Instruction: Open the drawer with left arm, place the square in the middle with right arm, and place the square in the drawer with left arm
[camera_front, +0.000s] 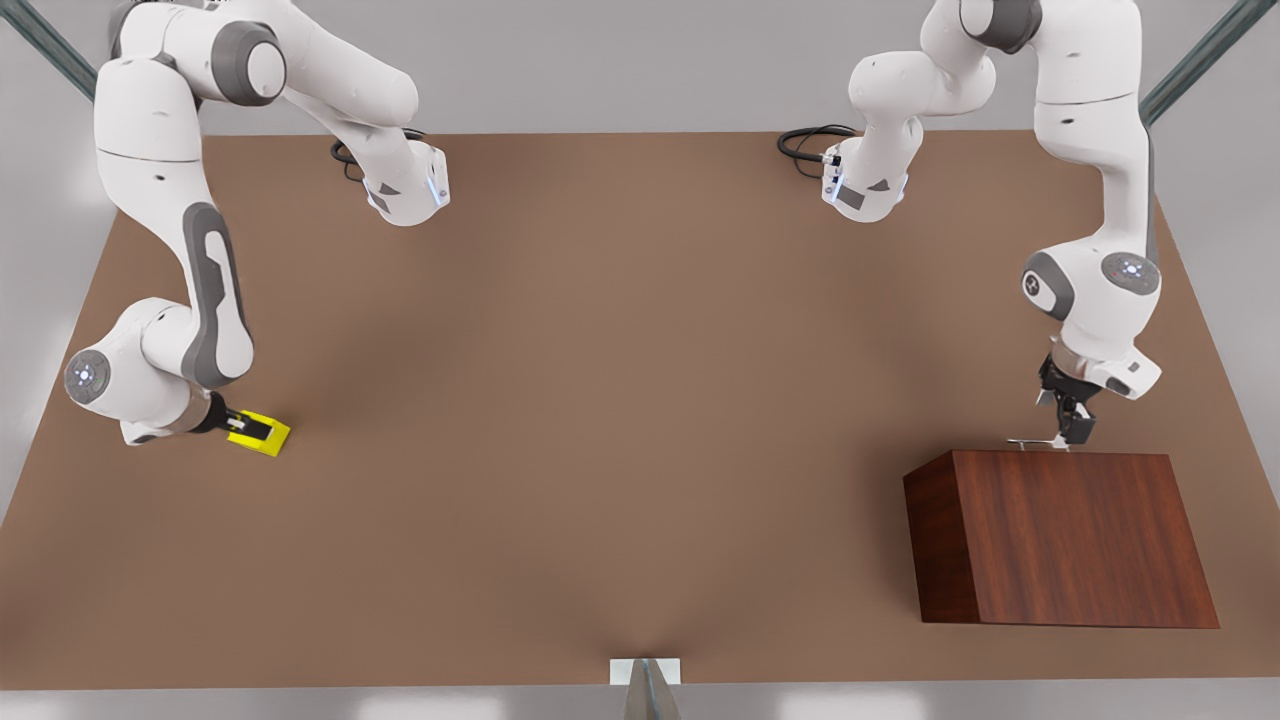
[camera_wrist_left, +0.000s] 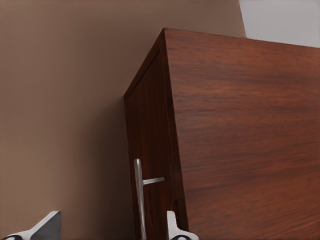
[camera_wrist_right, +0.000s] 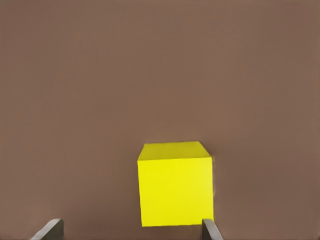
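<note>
Near edge of plain matte brown tabletop (camera_front: 620, 420) sits closest. L→R in front view: small bright yellow cube (camera_front: 262, 432) at far left, right gripper (camera_front: 245, 428) w/ fingers apart straddling it. Dark reddish-brown wood cabinet (camera_front: 1060, 535) at right, drawer shut; left gripper (camera_front: 1066, 432) jaws apart around thin silver bar handle (camera_wrist_left: 139, 197).

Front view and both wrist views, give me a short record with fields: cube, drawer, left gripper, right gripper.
cube: yellow square on the table, at the front view's left
drawer: shut, silver handle on the cabinet
left gripper: at the handle, fingers open, straddling the bar
right gripper: at the square, fingers open on either side of it, not yet closed
</note>
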